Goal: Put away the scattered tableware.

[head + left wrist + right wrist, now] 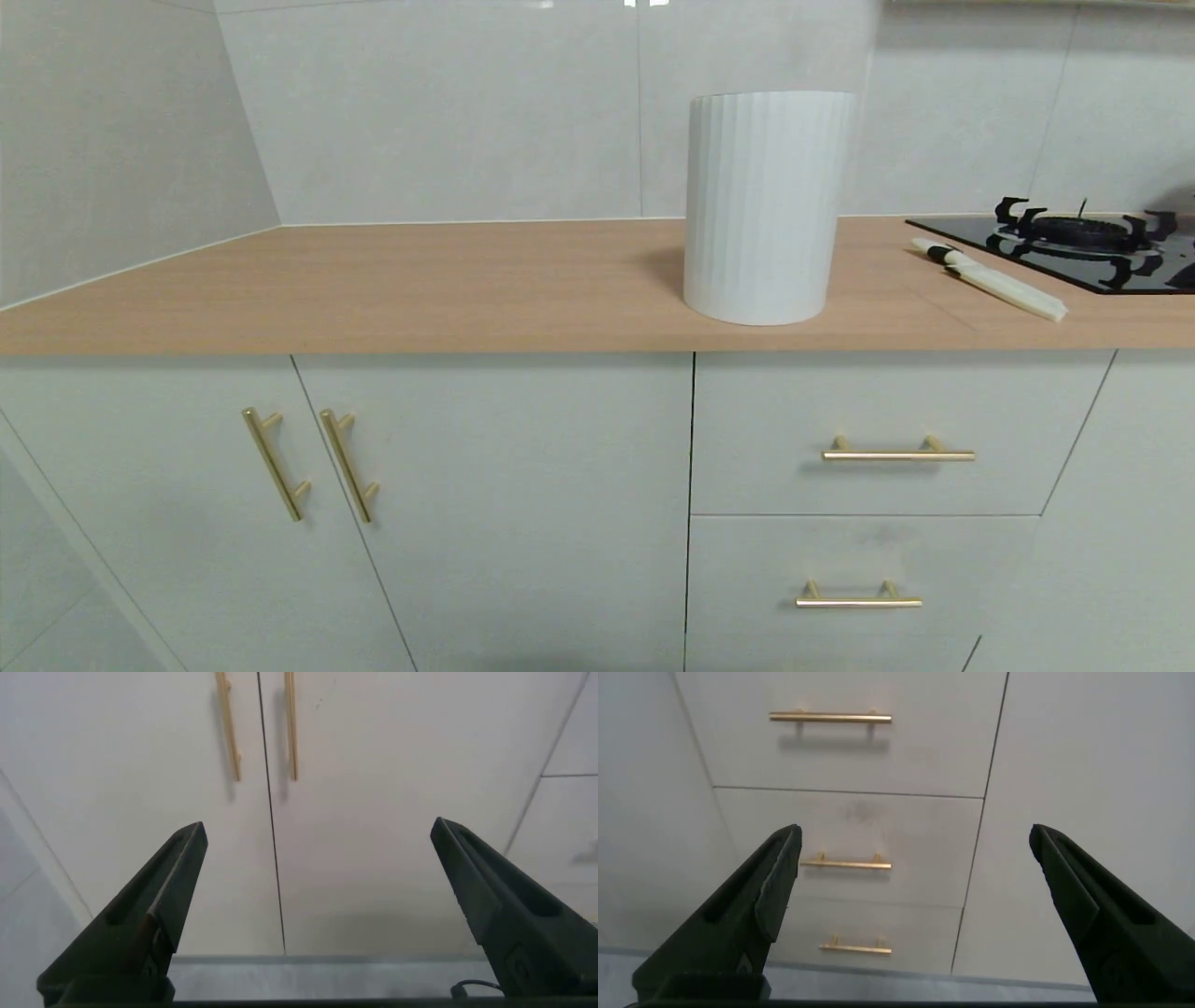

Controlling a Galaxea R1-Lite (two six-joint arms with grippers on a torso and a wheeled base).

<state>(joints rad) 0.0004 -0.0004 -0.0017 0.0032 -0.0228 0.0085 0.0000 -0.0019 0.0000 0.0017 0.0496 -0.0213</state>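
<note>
A tall white ribbed canister point(764, 207) stands on the wooden countertop point(420, 280). To its right a pale utensil with a dark band point(988, 278) lies on the counter beside the hob. My left gripper point(318, 845) is open and empty, facing the cabinet doors with two gold handles point(262, 723). My right gripper point(915, 849) is open and empty too, facing the drawer fronts point(850, 840) below the counter.
A black gas hob point(1074, 245) sits at the counter's far right. Tiled walls close the back and left. Below the counter are two cabinet doors point(308, 462) on the left and stacked drawers with gold bar handles point(898, 455) on the right.
</note>
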